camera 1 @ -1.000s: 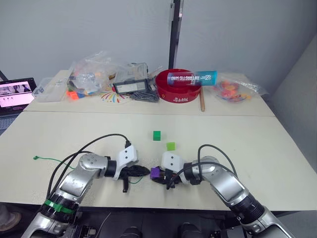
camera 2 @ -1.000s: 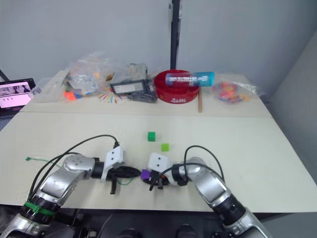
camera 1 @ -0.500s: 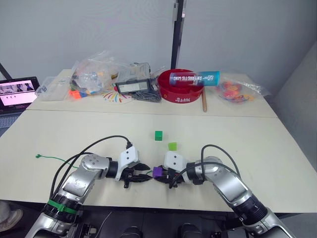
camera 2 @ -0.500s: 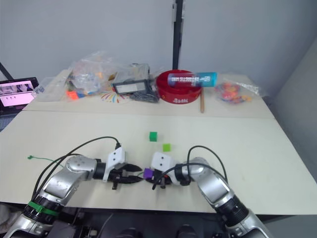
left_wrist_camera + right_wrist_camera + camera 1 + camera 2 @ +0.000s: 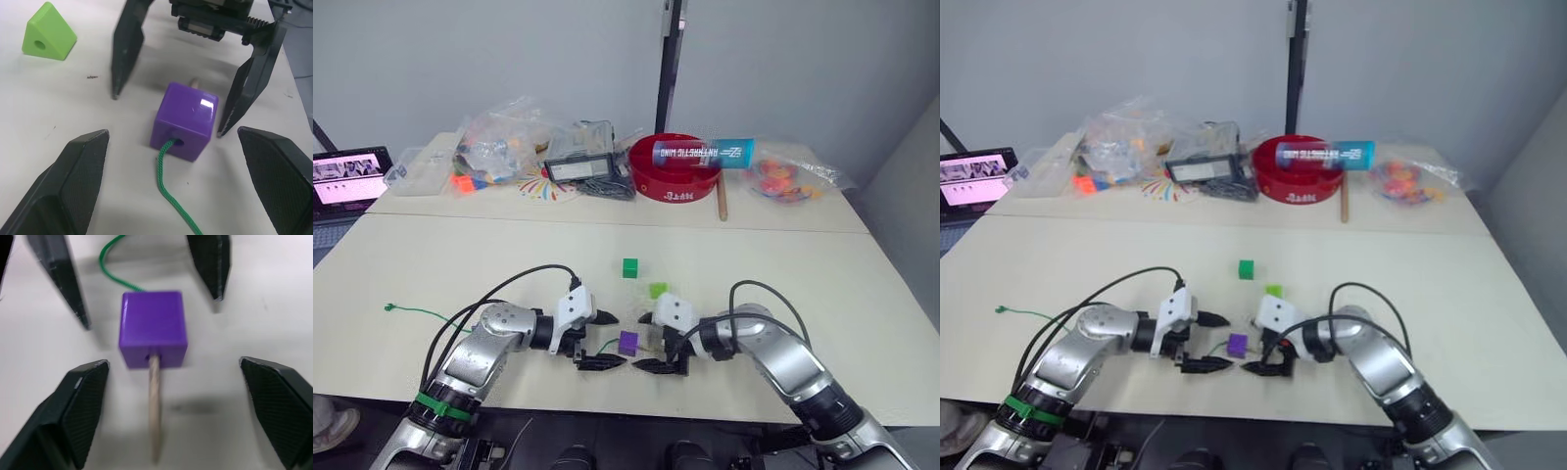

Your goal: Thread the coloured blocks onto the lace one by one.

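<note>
Small purple plastic cube (image 5: 153,335) lying on pale table (image 5: 460,264), between both grippers, touching neither. Thin green lace (image 5: 172,193) going in on left side; pale stiff tip (image 5: 154,406) sticking out on right side, pointing at right gripper (image 5: 652,347). Right gripper spread wide, holding nothing. Left gripper (image 5: 604,340) spread wide too, empty. Right arm looking best placed to pinch tip and pull along its length. Light green block (image 5: 49,32) lying near.

Lace (image 5: 172,196) middle hidden inside purple block (image 5: 185,121)
</note>
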Robot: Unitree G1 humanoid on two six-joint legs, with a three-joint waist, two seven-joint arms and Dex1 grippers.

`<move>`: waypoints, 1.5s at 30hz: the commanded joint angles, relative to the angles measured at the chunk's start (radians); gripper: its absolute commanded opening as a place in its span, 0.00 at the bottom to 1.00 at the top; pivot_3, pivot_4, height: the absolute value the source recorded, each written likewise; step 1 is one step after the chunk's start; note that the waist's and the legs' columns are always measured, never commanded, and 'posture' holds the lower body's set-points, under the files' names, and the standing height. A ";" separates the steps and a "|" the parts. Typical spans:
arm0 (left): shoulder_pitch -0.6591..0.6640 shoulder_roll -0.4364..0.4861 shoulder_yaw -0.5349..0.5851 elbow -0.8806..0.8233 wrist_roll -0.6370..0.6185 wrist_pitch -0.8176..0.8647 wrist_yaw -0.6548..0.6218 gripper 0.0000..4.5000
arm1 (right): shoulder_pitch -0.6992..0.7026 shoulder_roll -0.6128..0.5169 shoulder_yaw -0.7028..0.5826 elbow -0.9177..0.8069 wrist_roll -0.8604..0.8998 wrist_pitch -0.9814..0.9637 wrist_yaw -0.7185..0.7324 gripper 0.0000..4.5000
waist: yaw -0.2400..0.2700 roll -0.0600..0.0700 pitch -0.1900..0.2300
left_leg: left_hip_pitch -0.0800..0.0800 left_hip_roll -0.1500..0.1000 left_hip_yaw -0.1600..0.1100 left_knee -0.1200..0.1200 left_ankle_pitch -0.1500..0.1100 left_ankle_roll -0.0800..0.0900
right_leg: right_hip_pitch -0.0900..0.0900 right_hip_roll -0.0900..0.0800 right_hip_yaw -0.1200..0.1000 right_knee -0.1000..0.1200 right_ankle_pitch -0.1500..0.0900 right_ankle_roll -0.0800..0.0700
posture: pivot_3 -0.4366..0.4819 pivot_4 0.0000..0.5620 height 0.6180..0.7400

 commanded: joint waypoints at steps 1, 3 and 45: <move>-0.032 -0.034 -0.037 0.033 0.018 -0.057 -0.021 0.98 | 0.035 -0.067 -0.039 -0.042 0.042 0.015 0.051 1.00 | 0.001 0.000 0.000 | -0.001 0.000 0.000 0.000 0.000 0.000 | 0.000 0.000 0.000 0.000 0.000 0.000 | 0.48 0.27 0.92; -0.043 -0.056 -0.055 0.058 0.026 -0.077 -0.027 0.98 | 0.045 -0.084 -0.049 -0.040 0.052 0.004 0.056 1.00 | -0.001 -0.001 0.000 | -0.001 0.000 0.000 0.000 0.000 0.000 | 0.000 0.000 0.000 -0.001 0.000 0.000 | 0.48 0.27 0.92; -0.081 -0.020 -0.051 0.143 0.085 -0.170 -0.081 0.27 | 0.028 -0.005 0.025 0.096 -0.005 -0.070 0.011 0.00 | -0.030 -0.001 0.000 | 0.003 0.001 0.000 0.000 0.000 0.000 | 0.001 0.001 0.000 0.003 0.000 0.000 | 0.48 0.27 0.92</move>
